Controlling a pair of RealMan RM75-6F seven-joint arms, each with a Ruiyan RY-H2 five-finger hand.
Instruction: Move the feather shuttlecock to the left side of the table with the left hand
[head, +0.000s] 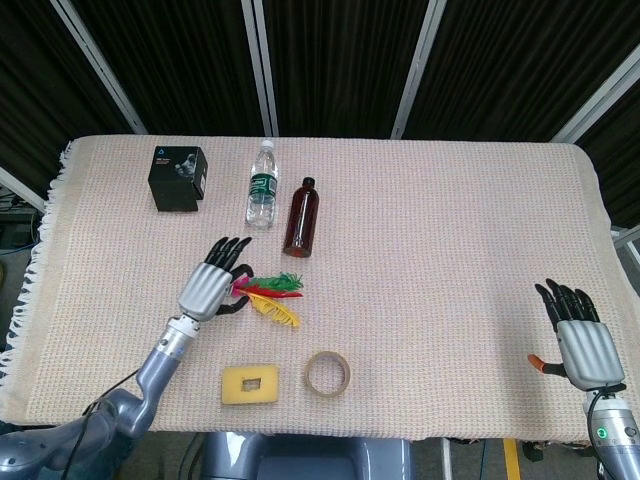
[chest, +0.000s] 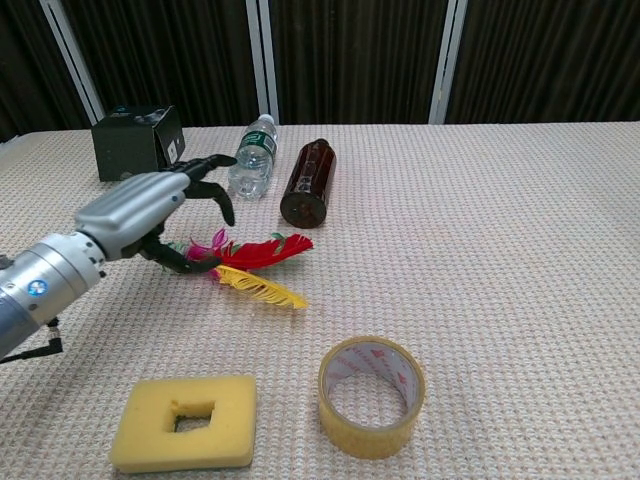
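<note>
The feather shuttlecock (head: 272, 292) (chest: 258, 262), with red, yellow, green and pink feathers, lies flat near the table's middle left. My left hand (head: 210, 286) (chest: 150, 209) hovers over its base end with fingers spread apart, and its thumb curls under near the base. The base itself is hidden behind the hand, so contact cannot be told. My right hand (head: 580, 335) stays at the table's near right edge, fingers extended and holding nothing.
A black box (head: 178, 177), a clear water bottle (head: 261, 184) and a brown bottle (head: 303, 216) lie behind the shuttlecock. A yellow sponge (head: 250, 384) and a tape roll (head: 327, 373) sit in front of it. The woven cloth (head: 450, 250) covers the table.
</note>
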